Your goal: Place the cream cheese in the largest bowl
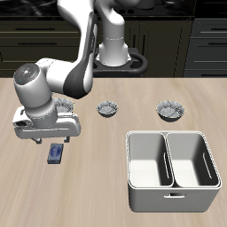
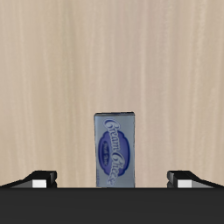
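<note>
Exterior: cream cheese (image 1: 56,153) lies flat on the table (image 1: 97,195), gripper (image 1: 51,141) hovering just above and behind it, not touching. Three bowls sit farther back; one (image 1: 64,108) is half hidden by the arm, so I can't tell which is the largest bowl. Wrist: box (image 2: 115,149) centred between the two fingertips (image 2: 39,178), jaws spread wide, nothing held. Likely a light, stiff carton with slick faces; pinch across the narrow width at mid-length, low on the sides.
</note>
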### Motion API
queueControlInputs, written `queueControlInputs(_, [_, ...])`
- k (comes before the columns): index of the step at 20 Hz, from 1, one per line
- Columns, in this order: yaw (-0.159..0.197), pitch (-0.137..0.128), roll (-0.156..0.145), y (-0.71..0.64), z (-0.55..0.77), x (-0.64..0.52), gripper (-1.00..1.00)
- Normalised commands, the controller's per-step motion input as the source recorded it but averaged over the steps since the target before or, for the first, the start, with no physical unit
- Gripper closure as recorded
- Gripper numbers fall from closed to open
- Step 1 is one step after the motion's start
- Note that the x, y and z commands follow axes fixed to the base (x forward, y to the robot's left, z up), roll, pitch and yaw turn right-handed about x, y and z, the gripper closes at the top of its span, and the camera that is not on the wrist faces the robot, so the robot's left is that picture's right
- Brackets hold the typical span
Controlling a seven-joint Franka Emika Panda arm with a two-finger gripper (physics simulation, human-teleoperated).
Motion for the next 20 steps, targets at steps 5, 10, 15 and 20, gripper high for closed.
queueControlInputs(5, [-0.001,0.025,0.004,0.01,-0.18,-0.02,-1.00])
queueControlInputs(10, [-0.006,0.024,-0.001,-0.03,-0.18,-0.04,-1.00])
queueControlInputs(15, [0.003,0.024,0.014,-0.01,-0.21,-0.05,-1.00])
queueControlInputs(20, [0.028,0.033,0.016,0.01,-0.28,-0.01,1.00])
